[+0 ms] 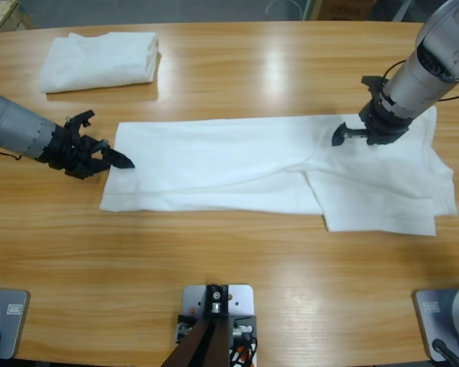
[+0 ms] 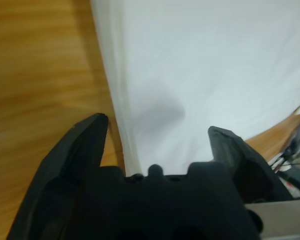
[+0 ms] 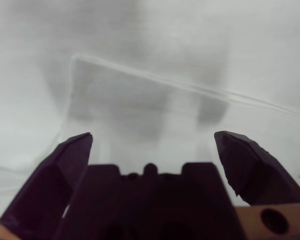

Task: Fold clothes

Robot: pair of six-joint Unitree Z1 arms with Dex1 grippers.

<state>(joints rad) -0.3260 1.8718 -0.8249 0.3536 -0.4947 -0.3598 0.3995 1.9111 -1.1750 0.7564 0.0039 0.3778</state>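
A white T-shirt (image 1: 237, 164) lies across the middle of the table, folded into a long strip, with its right part doubled over. My left gripper (image 1: 111, 153) stands open at the strip's left end, its jaws straddling the cloth's edge (image 2: 120, 125). My right gripper (image 1: 352, 131) hovers open over the shirt's right part, above a folded hem (image 3: 155, 82). A second white shirt (image 1: 99, 61) sits folded in a neat stack at the far left of the table.
Bare wooden tabletop (image 1: 237, 267) runs along the front, and more of it (image 1: 275, 69) shows behind the spread shirt. The table's far edge (image 1: 214, 23) is at the top of the high view.
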